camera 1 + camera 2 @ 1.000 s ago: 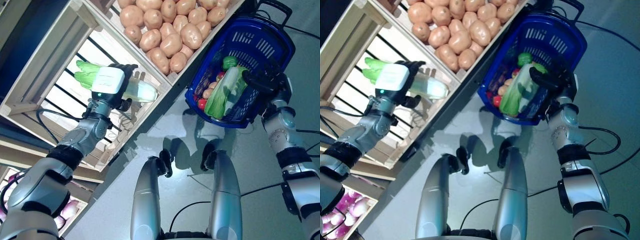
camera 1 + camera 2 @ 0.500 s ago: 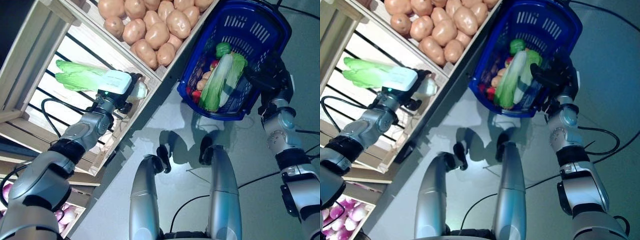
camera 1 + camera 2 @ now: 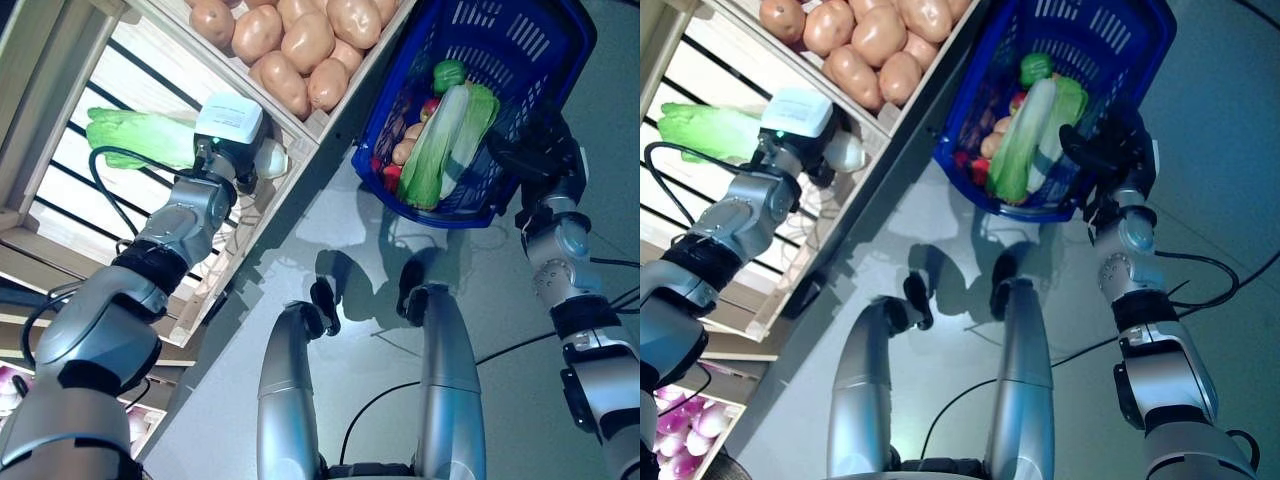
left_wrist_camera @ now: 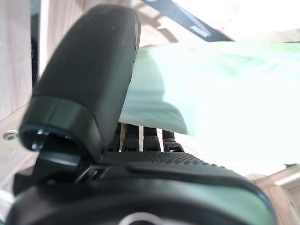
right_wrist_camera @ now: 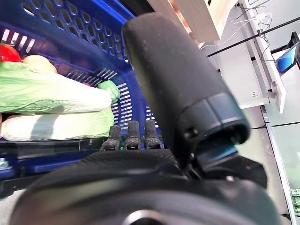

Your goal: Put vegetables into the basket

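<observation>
A pale green cabbage (image 3: 140, 137) is within the open left hand (image 3: 232, 150) over the slatted crate (image 3: 60, 190). The blue basket (image 3: 520, 60) has the open right hand at its rim.

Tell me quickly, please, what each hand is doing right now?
Left hand: open around the cabbage in the crate.
Right hand: open at the blue basket.

Green cabbage (image 3: 140, 137) lies in the crate; blue basket (image 3: 520, 60) holds vegetables.

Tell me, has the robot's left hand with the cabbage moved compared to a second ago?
Yes: the left hand has moved, but cannot tell whether up or down: the whole view has shifted, so the camera moved. The left hand is open around the cabbage just inside the wooden crate.
</observation>
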